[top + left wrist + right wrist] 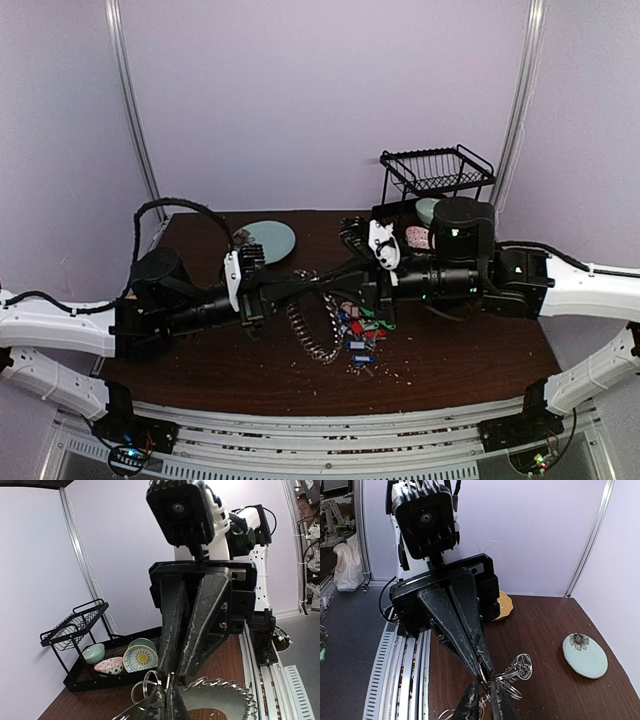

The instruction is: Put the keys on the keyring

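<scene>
Meeting tip to tip above the middle of the table [455, 362], both arms reach in from opposite sides.

- left pincer [481, 669]: fingers pressed together to a point; they seem to pinch the thin wire of the keyring [312, 330], though the contact spot is small and crowded
- right pincer [170, 676]: fingers drawn in to a narrow V, tips nearly meeting just beside the left tips; cannot tell whether anything is caught between them
- keyring: just below and in front of the two pincers, near the table's centre; tilted, its upper edge up by the fingertips and its lower edge towards the near side; fringed all round with small silvery wire loops; in the left wrist view its toothed arc sits just right of that pincer's own fingers
- a tangle of small wire loops [516, 671] hangs right beside the pinched point
- keys [358, 332]: a loose heap with blue, red and green tags, lying on the table just right of the keyring and under the right arm; a few scattered bits nearer the front edge
- pale blue plate [272, 240]: flat on the far left part of the table, behind the left arm, well apart from the keyring
- black wire rack [437, 172]: far right corner; four dishes [140, 658] stand in its lower tray
- yellow dish [504, 605]: partly hidden behind the left pincer's body
</scene>
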